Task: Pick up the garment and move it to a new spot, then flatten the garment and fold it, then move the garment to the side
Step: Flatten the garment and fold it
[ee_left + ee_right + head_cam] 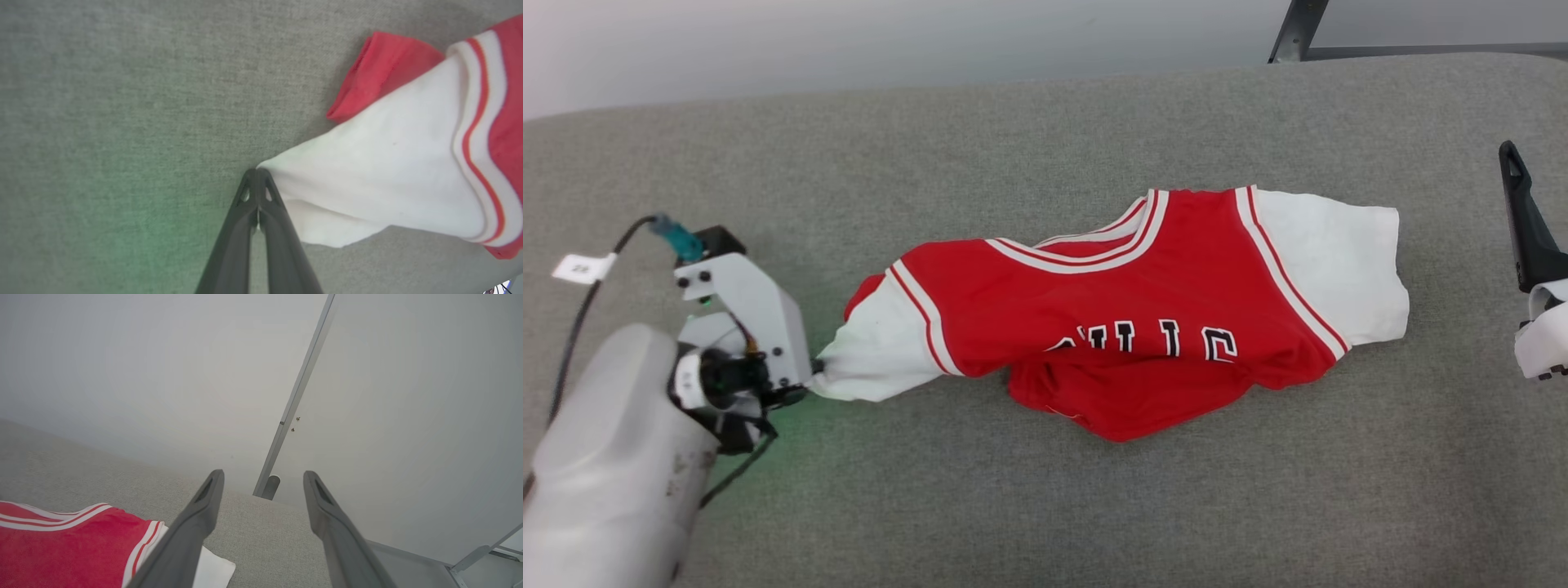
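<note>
The garment [1127, 318], a red jersey with white sleeves and black lettering, lies crumpled across the middle of the grey cushioned surface [1029, 147]. My left gripper [815, 369] is shut on the tip of its left white sleeve, which is pulled to a point. In the left wrist view the two dark fingers [245, 220] meet at that sleeve's corner, with the garment [392, 175] spreading to the right. My right gripper [263, 477] stands open above the surface's right end, holding nothing; the garment [73, 547] lies at its lower left. One right finger [1525, 220] shows at the head view's right edge.
A pale wall runs behind the grey surface. A metal frame post [1298, 28] stands at the back right. Green light from the left wrist falls on the grey surface near that gripper.
</note>
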### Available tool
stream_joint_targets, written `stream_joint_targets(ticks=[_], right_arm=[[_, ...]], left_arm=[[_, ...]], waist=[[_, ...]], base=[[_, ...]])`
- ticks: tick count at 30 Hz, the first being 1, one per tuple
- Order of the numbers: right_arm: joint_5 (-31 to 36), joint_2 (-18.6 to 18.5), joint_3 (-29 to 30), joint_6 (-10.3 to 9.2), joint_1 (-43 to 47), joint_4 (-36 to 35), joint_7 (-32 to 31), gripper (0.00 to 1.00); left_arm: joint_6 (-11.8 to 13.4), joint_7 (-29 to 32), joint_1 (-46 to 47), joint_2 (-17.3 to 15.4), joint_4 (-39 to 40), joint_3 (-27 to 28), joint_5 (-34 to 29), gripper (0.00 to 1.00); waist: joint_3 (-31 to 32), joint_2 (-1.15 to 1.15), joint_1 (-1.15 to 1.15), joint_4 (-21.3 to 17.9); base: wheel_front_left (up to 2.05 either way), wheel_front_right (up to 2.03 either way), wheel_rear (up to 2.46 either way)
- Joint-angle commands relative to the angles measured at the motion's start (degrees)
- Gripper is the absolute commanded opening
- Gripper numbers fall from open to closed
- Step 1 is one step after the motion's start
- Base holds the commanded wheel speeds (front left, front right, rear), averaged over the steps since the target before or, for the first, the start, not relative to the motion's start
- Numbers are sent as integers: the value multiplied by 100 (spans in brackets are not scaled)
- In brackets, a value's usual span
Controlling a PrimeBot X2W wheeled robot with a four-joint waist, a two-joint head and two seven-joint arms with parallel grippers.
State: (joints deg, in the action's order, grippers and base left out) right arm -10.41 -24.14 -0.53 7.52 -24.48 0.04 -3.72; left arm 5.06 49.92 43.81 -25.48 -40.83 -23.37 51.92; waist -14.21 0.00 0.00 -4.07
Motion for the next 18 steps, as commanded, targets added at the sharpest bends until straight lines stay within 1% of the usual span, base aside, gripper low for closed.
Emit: stream_joint_targets(ticks=[1,2,3,4,6,7,14,18], right_arm=[[-9,6,-19,-6,-78,23,17,100],[-6,7,-27,-6,-77,32,20,100],[-3,4,-36,-6,-74,39,22,100],[1,3,-47,-6,-74,46,22,100],[11,1,-65,-6,-74,50,21,100],[19,1,-74,-6,-72,46,30,100],[35,43,-105,-6,15,22,7,100],[25,57,-110,-6,84,-12,8,100]], left_arm=[[-14,-48,-30,128,41,-52,-39,0],[-31,-96,-8,101,83,-61,-74,0],[-36,-158,19,72,130,-48,-84,34],[-25,-181,34,53,170,-33,-85,49],[1,-193,60,17,262,-58,-130,97],[24,-172,64,3,306,-68,-136,100],[172,120,-45,-162,760,-274,-310,100],[118,263,-136,-314,1053,-465,-463,100]], waist=[[12,0,0,12],[21,0,0,18],[32,0,0,23],[46,0,0,26],[80,0,0,30],[100,0,0,31],[233,0,0,9],[257,0,0,-26]], base=[[0,0,0],[0,0,0],[0,0,0],[0,0,0],[0,0,0],[0,0,0],[0,0,0],[0,0,0]])
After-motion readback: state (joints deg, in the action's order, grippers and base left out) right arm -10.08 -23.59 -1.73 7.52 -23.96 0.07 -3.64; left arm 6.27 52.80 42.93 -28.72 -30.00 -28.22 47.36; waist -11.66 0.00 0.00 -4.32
